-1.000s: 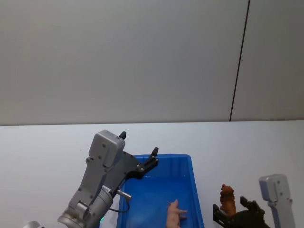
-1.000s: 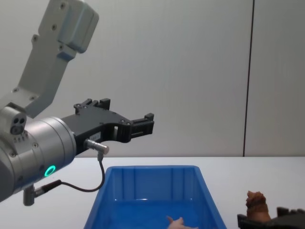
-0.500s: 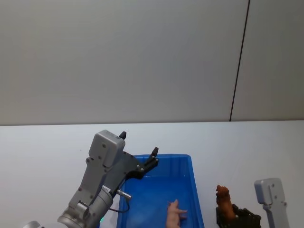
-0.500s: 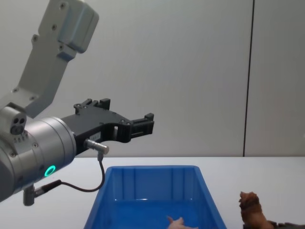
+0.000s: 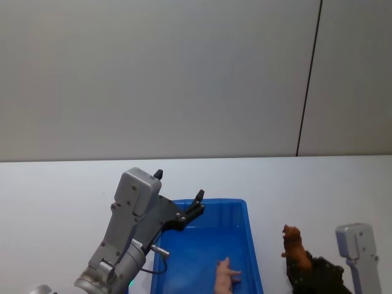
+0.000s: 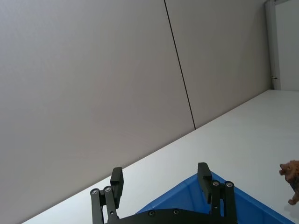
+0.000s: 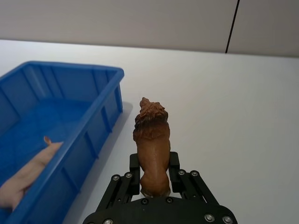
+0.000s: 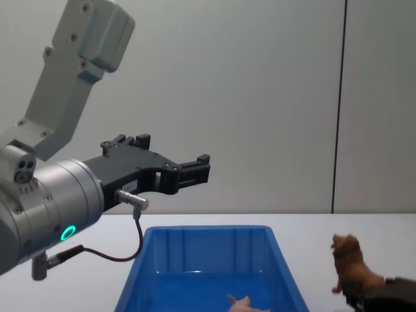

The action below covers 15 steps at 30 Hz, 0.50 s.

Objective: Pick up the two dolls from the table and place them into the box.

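Fingers (image 7: 174,164) of right gripper (image 7: 154,162) clasp brown doll (image 7: 150,131)

The box (image 5: 220,201) is bright blue with ribbed walls. One reddish-brown doll (image 7: 150,140), one pale pink doll (image 5: 224,277). White surface (image 5: 61,190). Left tool (image 6: 160,173) and right tool (image 7: 154,164) are black. The pale grey wall (image 5: 153,73) has a dark seam (image 5: 309,79).

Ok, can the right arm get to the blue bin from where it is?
Probably yes. The right gripper, shut on the reddish-brown doll, hangs just beside the blue bin's right wall with nothing between them. The open left gripper is over the bin's far end.
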### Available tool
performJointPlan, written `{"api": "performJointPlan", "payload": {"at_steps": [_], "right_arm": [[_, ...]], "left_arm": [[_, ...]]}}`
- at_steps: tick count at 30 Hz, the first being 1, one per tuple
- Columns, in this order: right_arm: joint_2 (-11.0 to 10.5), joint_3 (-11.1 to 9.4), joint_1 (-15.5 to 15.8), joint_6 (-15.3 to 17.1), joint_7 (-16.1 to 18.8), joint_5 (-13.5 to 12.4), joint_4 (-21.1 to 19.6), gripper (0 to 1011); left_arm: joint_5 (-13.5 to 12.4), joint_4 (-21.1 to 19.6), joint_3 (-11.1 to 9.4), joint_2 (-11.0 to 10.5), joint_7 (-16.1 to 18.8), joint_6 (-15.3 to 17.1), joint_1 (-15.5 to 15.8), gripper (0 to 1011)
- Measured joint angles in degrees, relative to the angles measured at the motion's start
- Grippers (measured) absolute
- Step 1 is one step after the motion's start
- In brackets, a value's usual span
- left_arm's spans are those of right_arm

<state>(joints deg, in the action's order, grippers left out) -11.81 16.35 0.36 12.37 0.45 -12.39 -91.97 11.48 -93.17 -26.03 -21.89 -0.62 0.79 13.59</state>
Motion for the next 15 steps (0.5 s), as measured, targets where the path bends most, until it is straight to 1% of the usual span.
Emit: {"api": "performJointPlan", "payload": {"at_steps": [6, 12, 15], "right_arm": [[-0.3, -0.1, -0.1, -2.0, 1.0, 1.3, -1.1, 345], [-0.3, -0.1, -1.0, -3.9, 4.1, 2.2, -1.7, 345], [0.1, 0.0, -2.0, -4.8, 6.4, 2.6, -1.7, 345]], "left_arm": [[0.0, 0.0, 0.0, 0.0, 0.0, 0.0, 0.0, 1002], [0.0, 0.0, 0.0, 0.0, 0.0, 0.0, 0.0, 1002], [0.0, 0.0, 0.0, 0.0, 0.0, 0.0, 0.0, 1002]]}}
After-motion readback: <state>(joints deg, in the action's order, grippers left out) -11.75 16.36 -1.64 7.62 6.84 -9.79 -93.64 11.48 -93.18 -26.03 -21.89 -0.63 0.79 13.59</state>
